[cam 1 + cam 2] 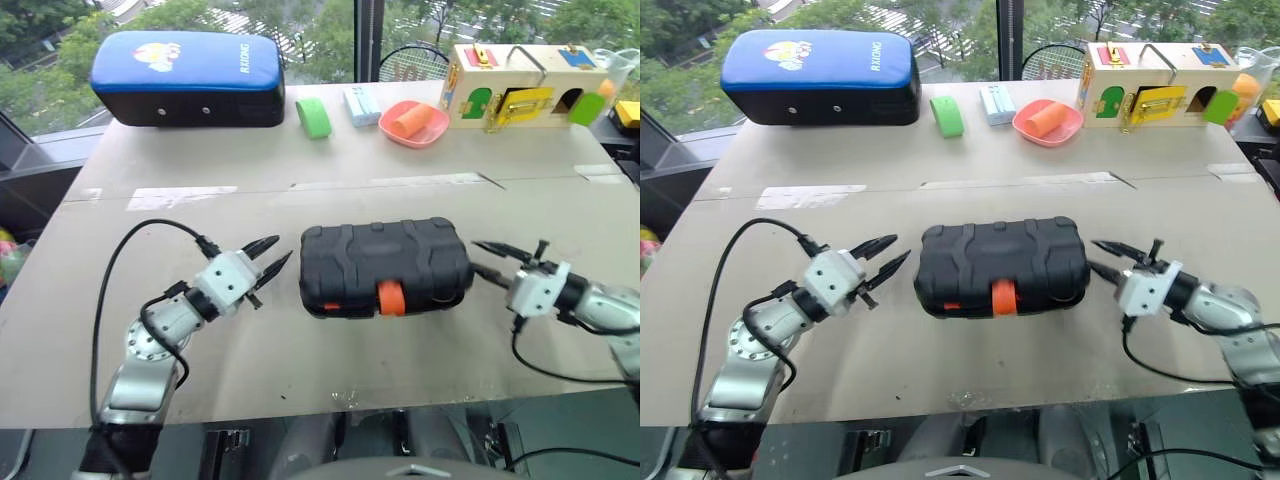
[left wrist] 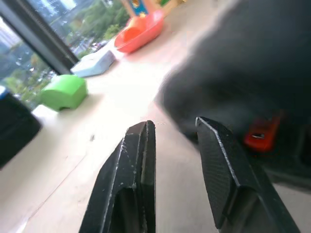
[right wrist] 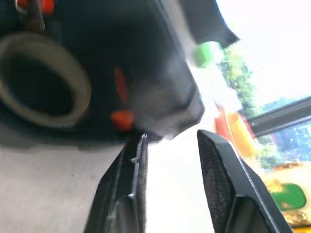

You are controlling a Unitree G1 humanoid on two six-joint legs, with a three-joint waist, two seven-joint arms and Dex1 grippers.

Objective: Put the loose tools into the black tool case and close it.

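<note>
Both arms sat at the near edge, and the counter (image 1: 420,340) stretched away from them, broad and pale, biggest thing on show. At twelve o'clock far left lay the blue-and-black padded cushion (image 1: 187,78), flat along the back edge. Over at one o'clock stood the wooden latch box (image 1: 525,87), coloured doors facing us. Dead centre was the black tool case (image 1: 385,265), lid down, ribbed shell up, its small orange latch (image 1: 391,297) on the near side at six o'clock of the shell. No loose tools lay out on the counter around it.

At nine o'clock of the case was the left gripper (image 1: 268,260), jaws spread, tips just beside the shell and apart from it, pinching nothing. At three o'clock was the right gripper (image 1: 484,258), jaws likewise spread and empty, tips very near the case end; whether they touched it, I couldn't tell.

Back row, smaller stuff: the pink dish (image 1: 414,123) with an orange piece in it, then the green ring (image 1: 313,117) standing on edge, then the little pale-blue block (image 1: 362,105) between them.
</note>
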